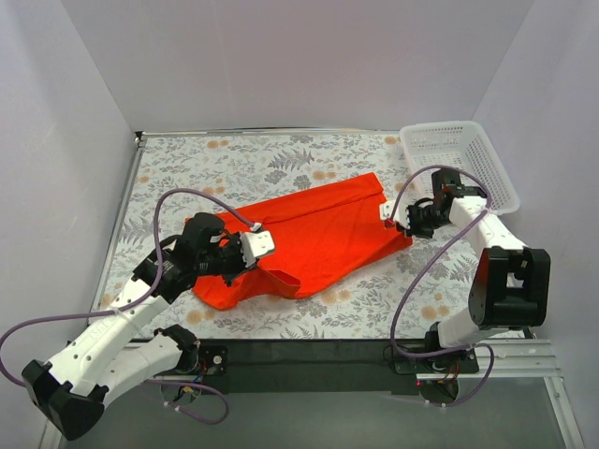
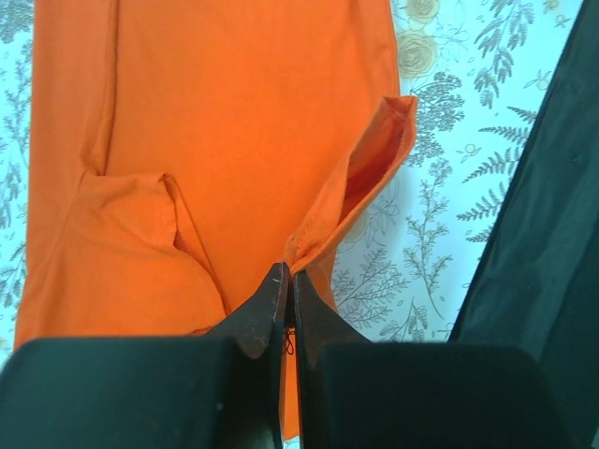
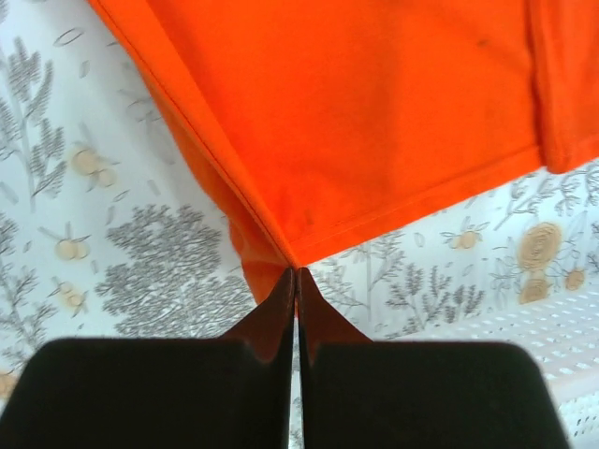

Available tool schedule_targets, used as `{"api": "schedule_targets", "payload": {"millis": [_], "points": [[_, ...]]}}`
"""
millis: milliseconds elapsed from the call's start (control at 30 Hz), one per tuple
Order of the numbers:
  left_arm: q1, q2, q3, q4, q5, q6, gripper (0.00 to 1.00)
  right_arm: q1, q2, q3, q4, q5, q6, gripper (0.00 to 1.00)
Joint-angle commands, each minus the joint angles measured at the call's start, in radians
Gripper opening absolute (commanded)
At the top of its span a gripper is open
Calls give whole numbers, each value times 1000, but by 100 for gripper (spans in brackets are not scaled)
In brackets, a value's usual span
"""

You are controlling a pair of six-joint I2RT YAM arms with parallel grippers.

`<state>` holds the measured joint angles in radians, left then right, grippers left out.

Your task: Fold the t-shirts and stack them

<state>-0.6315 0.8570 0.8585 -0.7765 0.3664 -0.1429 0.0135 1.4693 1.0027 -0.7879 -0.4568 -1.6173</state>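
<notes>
T-shirt (image 1: 318, 238) edge pinched in left tool (image 2: 285, 273), corner in right tool (image 3: 297, 274), basket (image 1: 493, 178) near

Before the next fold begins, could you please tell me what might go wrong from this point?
The right claw pinches only the very corner of the t-shirt, so a pull may slip it free. The left claw grips a thin hem beside a loose sleeve, which could fold in crooked. The basket sits close to the right arm; a wide swing might knock it.
</notes>
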Motion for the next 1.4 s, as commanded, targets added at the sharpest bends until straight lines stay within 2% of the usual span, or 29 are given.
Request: {"api": "schedule_targets", "payload": {"millis": [0,167,400,667,1033,1367], "points": [[0,-13,36,28,-56,39,0,-4,81,123,-50,-98,105,1],[15,31,60,46,-112,81,0,-3,167,206,-48,-102,152,1],[107,111,108,94,-155,175,0,-4,258,272,-45,-109,181,1],[156,214,151,138,-139,258,0,-3,287,304,-43,-111,200,1],[191,264,224,132,-103,328,0,-4,313,350,-20,-89,258,1],[217,229,205,108,-127,347,0,-4,327,384,-20,-108,284,1]]}}
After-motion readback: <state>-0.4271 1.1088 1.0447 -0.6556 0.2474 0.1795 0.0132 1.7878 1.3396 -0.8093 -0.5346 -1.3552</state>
